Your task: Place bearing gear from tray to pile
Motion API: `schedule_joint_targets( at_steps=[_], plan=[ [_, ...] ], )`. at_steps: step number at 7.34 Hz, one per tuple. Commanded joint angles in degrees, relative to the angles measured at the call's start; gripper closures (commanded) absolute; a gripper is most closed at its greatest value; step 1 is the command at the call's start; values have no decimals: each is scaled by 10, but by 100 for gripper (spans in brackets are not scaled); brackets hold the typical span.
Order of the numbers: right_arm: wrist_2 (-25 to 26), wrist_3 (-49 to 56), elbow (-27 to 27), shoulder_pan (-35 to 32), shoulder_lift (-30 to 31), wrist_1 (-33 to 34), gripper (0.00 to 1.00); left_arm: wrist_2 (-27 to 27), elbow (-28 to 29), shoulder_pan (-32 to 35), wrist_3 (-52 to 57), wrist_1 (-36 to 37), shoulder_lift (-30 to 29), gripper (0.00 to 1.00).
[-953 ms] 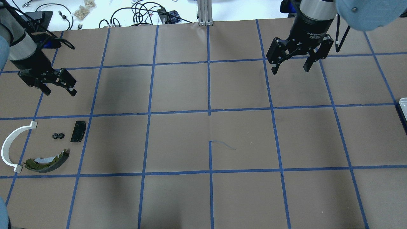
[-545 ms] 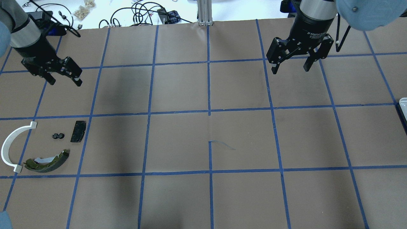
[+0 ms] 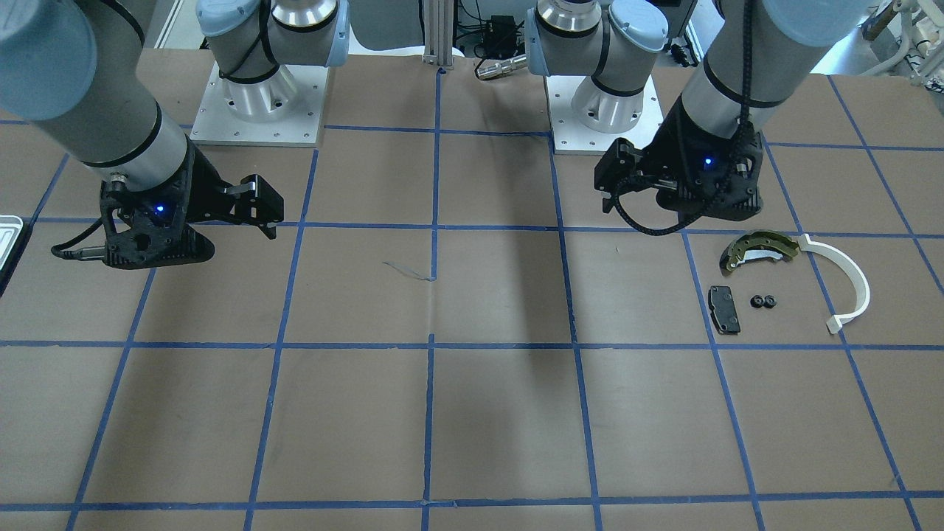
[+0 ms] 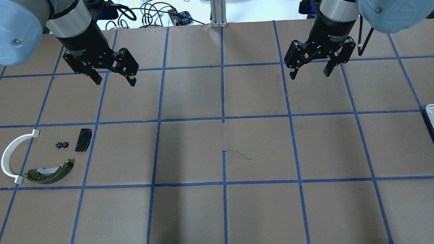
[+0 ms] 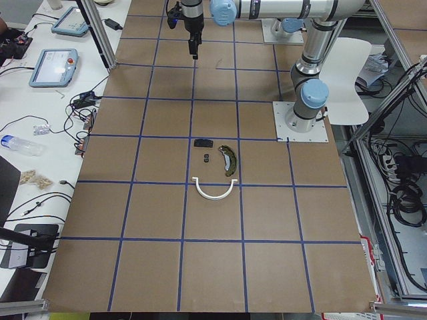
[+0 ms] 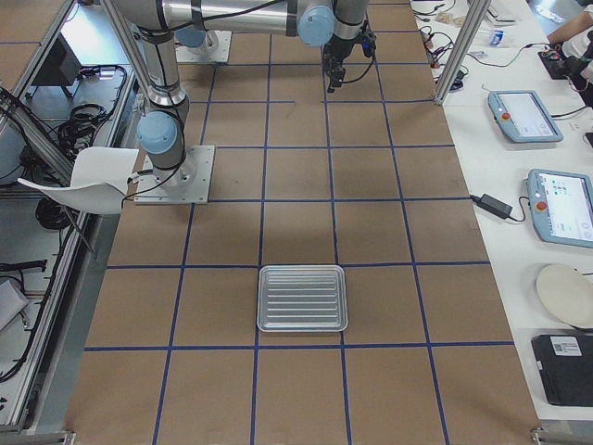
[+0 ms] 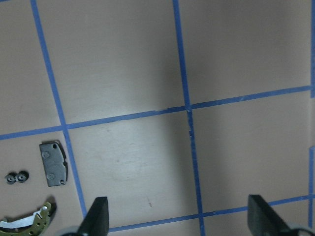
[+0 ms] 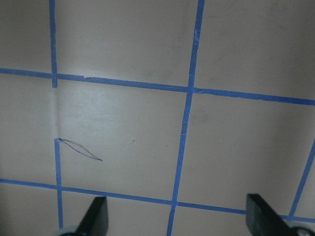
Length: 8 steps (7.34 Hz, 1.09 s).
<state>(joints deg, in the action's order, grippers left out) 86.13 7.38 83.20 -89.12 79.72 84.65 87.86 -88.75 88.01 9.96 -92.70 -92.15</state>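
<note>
Already down among the pile (image 3: 767, 242), the bearing gear (image 4: 62, 145): two small black wheels side by side, long axis running along the table's length. It sits just beside the black brake pad (image 4: 83, 139), inside the curve of the white arc (image 4: 10, 159), and the olive brake shoe (image 4: 51, 171) is near on the robot's side. It touches none of them. Note the tray (image 6: 302, 298) at the robot's right end of the table, well apart from all this. Its ribbed floor shows bare, so you can judge the transfer done. Left gripper (image 4: 115, 81) is the nearer one: raised off the table, fingers spread wide, nothing between them. The gear lies off to the robot's left of it. In the left wrist view the gear sits in the bottom-left corner (image 7: 16, 177), outside the span of the fingers (image 7: 97, 219). Whether it lies nearer or farther from the base than that gripper you cannot settle, since the raised hand shifts differently in the two exterior views. Right gripper (image 4: 310, 75) hangs far across the table, also spread and empty, with only bare paper and tape lines under it. If any move follows, judge it as a retreat. Should you need to touch the gear again, it belongs to the left arm, reaching further to its own left.
</note>
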Motion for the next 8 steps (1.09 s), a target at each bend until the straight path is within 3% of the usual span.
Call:
schedule_joint_targets(
  at_steps=[1, 3, 8],
  plan=[
    [0, 1, 1, 0, 0, 0, 0, 3, -43, 1, 0, 2, 35, 0],
    [0, 1, 1, 0, 0, 0, 0, 43, -57, 1, 1, 7, 44, 0],
    [-1, 1, -1, 1, 0, 0, 0, 35, -59, 1, -7, 17, 45, 0]
  ],
)
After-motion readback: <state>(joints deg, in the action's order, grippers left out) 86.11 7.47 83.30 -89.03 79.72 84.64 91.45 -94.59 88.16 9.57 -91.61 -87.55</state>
